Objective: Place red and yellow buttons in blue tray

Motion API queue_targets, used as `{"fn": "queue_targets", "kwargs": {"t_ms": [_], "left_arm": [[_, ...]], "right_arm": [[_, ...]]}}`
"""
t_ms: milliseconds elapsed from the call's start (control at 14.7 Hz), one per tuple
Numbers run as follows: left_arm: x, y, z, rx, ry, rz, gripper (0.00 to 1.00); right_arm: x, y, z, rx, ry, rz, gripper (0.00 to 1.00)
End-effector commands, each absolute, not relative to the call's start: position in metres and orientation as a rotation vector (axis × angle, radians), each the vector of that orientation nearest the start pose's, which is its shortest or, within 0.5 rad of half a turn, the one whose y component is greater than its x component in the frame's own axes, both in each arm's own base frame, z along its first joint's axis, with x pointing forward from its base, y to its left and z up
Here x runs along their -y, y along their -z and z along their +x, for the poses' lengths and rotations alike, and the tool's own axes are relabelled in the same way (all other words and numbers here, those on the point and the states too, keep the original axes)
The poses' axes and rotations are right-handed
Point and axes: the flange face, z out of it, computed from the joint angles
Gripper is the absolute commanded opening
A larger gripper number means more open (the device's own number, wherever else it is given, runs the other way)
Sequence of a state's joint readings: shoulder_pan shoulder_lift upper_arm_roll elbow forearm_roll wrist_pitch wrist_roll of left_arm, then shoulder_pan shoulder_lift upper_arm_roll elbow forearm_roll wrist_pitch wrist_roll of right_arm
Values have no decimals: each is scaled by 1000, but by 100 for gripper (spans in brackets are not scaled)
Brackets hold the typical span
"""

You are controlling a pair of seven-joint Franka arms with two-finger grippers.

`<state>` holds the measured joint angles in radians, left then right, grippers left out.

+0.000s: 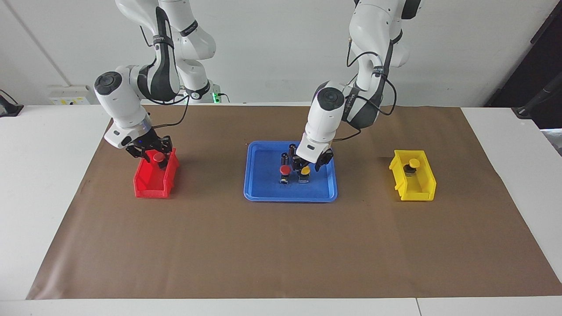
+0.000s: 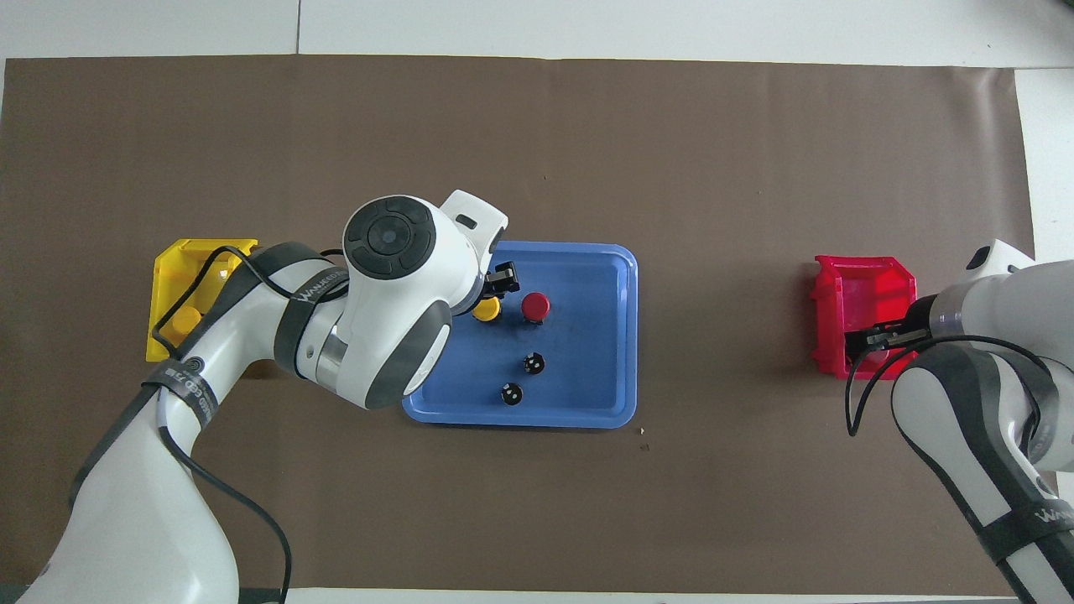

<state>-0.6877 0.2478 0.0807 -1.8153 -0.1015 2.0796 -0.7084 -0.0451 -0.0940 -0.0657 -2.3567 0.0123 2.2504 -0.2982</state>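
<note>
A yellow button (image 1: 304, 170) was released by the left gripper (image 1: 307, 166) in the blue tray (image 1: 263, 191), beside a red button (image 1: 285, 171). A second red button (image 1: 157, 158) in the red bin (image 1: 151, 184) was straddled by the right gripper (image 1: 151, 154), fingers spread

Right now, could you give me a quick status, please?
Left pincer in blue tray, on yellow button beside red button. Right pincer at red bin, around second red button. Nothing blocking.
</note>
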Motion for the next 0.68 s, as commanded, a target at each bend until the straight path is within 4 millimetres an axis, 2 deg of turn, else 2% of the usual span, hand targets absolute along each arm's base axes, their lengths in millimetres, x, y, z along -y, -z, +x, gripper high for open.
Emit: {"fn": "queue_targets", "kwargs": {"t_ms": [0, 205, 273, 477, 614], "left_arm": [[270, -460, 530, 163, -118, -3170, 100], [135, -465, 573, -9, -118, -3193, 100], [102, -465, 580, -21, -108, -3198, 100], [27, -458, 588, -108, -61, -3206, 99], [16, -447, 572, -131, -73, -3210, 87]], "right_arm": [[59, -366, 475, 310, 8, -3117, 69], [64, -358, 473, 298, 19, -3122, 68], [66, -355, 472, 290, 10, -3121, 67], [62, -355, 471, 293, 5, -3120, 67], [63, -349, 466, 295, -2, -3119, 67]]}}
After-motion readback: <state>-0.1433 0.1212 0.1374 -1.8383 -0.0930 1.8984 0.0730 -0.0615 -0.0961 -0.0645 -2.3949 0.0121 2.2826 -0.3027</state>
